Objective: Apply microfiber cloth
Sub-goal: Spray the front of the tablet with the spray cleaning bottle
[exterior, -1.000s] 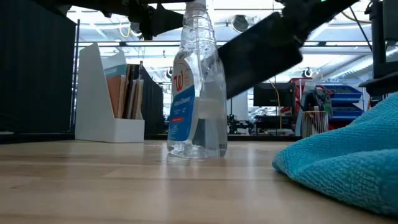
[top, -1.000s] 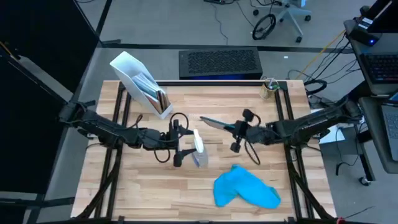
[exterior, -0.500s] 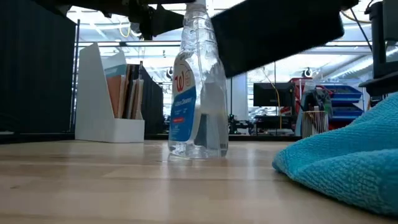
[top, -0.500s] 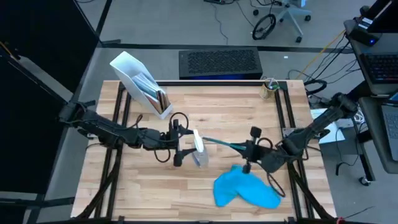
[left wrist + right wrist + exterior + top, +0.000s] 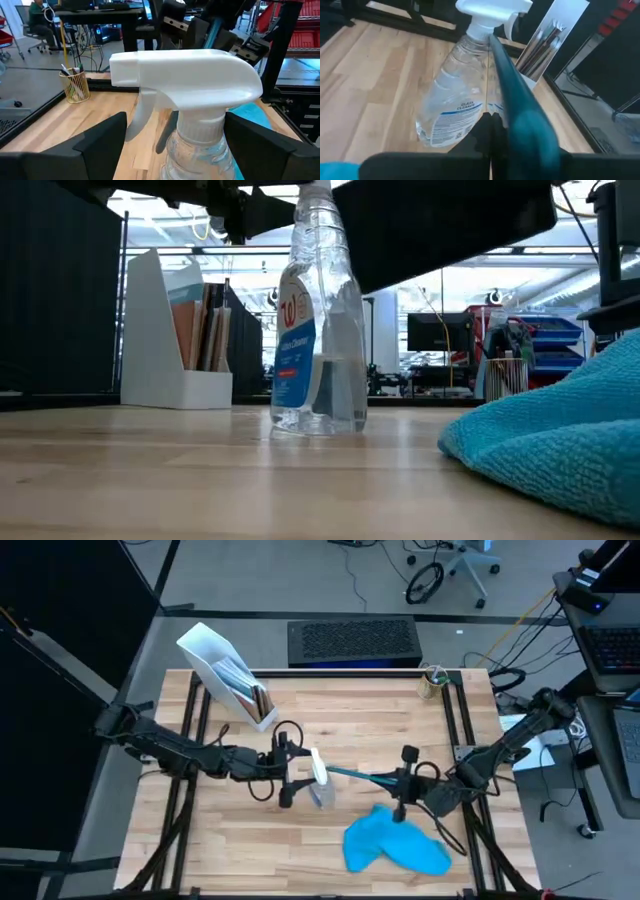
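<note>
a robotics lab: monitors (image 5: 432, 333), blue parts bins (image 5: 548, 340), cables, office chair (image 5: 462, 562)

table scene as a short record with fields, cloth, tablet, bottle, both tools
cloth: blue cloth lies loose on the table, untouched
tablet: dark tablet held off the table by the right tool, above the cloth's edge
bottle: clear spray bottle stands upright
left tool: left tool open around the bottle's neck
</note>
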Controlling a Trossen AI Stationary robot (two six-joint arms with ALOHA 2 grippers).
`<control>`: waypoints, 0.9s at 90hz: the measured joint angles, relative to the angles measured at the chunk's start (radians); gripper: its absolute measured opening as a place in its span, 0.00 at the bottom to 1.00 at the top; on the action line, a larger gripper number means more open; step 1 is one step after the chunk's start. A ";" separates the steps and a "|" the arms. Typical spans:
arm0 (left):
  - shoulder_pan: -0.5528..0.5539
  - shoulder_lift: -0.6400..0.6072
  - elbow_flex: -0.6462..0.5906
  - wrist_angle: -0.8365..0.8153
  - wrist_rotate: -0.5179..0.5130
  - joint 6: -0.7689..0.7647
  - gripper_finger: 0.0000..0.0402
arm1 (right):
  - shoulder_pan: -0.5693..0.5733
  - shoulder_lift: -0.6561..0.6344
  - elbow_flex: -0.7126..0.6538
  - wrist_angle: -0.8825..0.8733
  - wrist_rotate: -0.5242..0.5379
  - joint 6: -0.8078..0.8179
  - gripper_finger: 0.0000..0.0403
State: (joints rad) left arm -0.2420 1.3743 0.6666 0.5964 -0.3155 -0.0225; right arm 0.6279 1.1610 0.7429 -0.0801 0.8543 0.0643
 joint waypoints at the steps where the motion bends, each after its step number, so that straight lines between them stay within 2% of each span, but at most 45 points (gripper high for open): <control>1: 0.000 0.000 0.000 0.000 0.000 0.000 0.77 | -0.001 0.000 0.000 0.000 -0.003 0.000 0.02; 32: -0.001 0.000 0.000 0.000 -0.011 -0.024 0.77 | -0.014 0.054 0.000 0.127 -0.001 -0.032 0.02; 53: -0.016 0.000 0.000 0.001 -0.015 -0.028 0.77 | -0.013 0.053 0.000 0.093 0.022 -0.024 0.02; 71: -0.023 0.000 0.000 0.000 -0.006 -0.027 0.77 | 0.046 -0.008 0.000 -0.042 0.022 0.026 0.02; 81: -0.020 0.000 0.000 0.000 -0.002 -0.027 0.77 | 0.076 -0.028 0.000 -0.019 0.027 0.032 0.02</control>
State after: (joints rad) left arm -0.2623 1.3743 0.6666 0.5964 -0.3173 -0.0498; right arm 0.7043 1.1328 0.7425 -0.0994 0.8813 0.0959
